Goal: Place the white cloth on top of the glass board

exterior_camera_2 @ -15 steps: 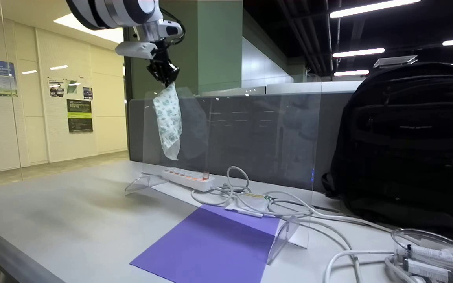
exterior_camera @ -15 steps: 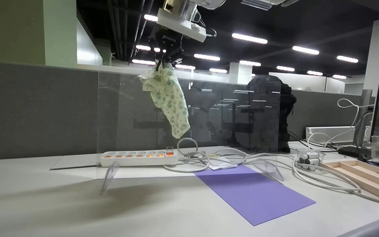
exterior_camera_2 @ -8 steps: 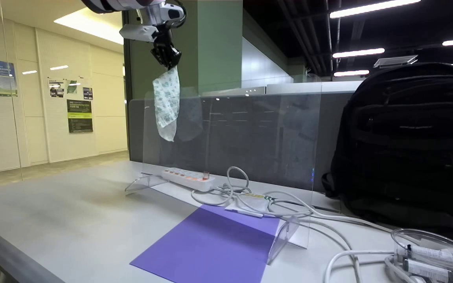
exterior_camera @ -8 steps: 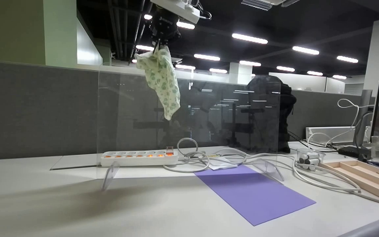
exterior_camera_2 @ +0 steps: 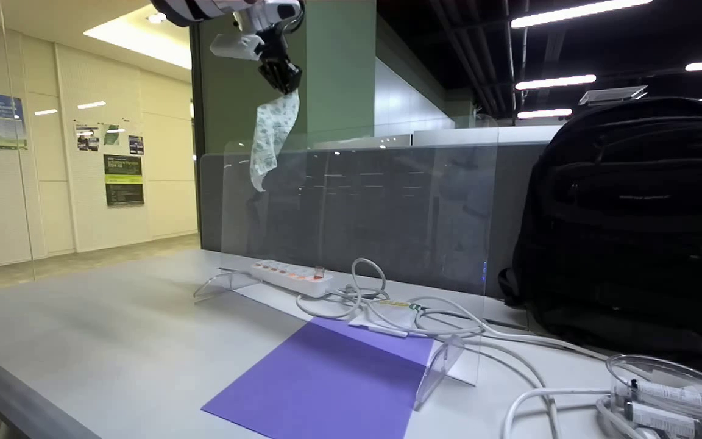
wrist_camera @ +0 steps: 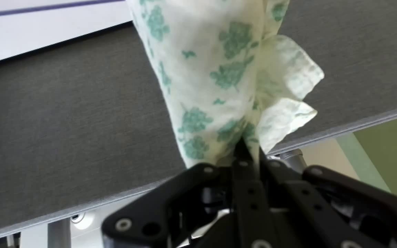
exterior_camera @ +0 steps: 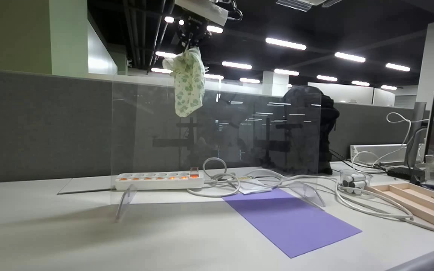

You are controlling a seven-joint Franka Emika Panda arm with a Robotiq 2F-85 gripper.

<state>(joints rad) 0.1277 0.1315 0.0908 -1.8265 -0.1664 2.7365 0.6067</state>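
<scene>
On the white tabletop [exterior_camera: 164,237], a clear, upright, rectangular glass board [exterior_camera: 141,146]. Flat purple sheet [exterior_camera: 300,229], showing partly through the board. White cloth with green leaf print [exterior_camera: 190,84]: hangs in mid-air, overlapping board's top edge in both exterior views; contact, can't tell. Black gripper [exterior_camera: 187,46] above cloth. Fingers [wrist_camera: 247,184]: pinching cloth's bunched upper end.

A purple sheet [exterior_camera: 294,224] lies near a power strip [exterior_camera: 159,183].

Both exterior views facing the clear board [exterior_camera: 217,141], wrist view close upon cloth [wrist_camera: 212,79]
</scene>
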